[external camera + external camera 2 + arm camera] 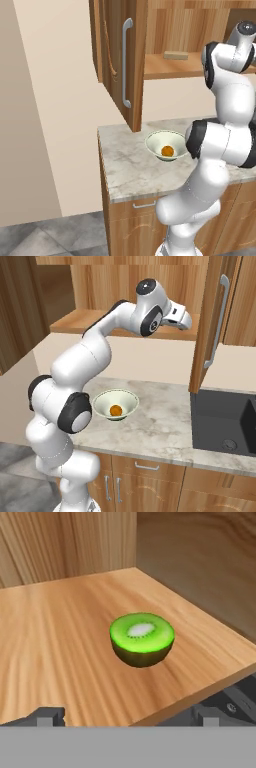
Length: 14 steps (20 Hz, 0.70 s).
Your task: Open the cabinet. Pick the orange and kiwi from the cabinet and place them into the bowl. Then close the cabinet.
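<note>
1. Cabinet (116, 60) doors stand open; orange (167, 150) already sits in the bowl (152, 145) on the counter.
2. Kiwi (142, 638) lies cut-face up on the cabinet shelf.
3. Gripper (127, 716), jaws spread wide, holds nothing; next, I'd say, advance and straddle it.

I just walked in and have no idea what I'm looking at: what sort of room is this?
It looks like a kitchen, computer-rendered rather than real. A marble-look counter carries a dark sink, a wooden wall cabinet hangs above with its doors open, and a bowl holds an orange.
</note>
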Available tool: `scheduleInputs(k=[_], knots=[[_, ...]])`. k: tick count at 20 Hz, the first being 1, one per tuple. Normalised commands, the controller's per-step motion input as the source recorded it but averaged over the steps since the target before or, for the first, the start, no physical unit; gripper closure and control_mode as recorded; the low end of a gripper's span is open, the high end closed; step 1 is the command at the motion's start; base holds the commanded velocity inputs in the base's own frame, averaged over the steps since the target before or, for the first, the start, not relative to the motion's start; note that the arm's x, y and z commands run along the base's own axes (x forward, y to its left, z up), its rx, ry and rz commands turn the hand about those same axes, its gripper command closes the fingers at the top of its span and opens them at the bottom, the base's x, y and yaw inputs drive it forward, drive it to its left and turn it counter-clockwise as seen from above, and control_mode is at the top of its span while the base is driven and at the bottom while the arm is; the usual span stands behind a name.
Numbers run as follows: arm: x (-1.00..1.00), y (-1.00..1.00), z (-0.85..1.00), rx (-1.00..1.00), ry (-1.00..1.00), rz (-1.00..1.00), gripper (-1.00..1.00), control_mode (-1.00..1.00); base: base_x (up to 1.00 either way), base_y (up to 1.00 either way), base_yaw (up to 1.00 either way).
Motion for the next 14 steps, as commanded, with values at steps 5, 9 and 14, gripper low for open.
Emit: scheduleInputs(k=[5,9,14], knots=[[0.12,-0.19,0.0,0.0,0.0,-0.02,-1.0,-1.0,0.0,0.0,0.0],[0.21,-0.16,0.0,0.0,0.0,-0.01,-1.0,-1.0,0.0,0.0,0.0],[0.19,-0.12,0.0,0.0,0.0,0.0,-1.0,-1.0,0.0,0.0,0.0]])
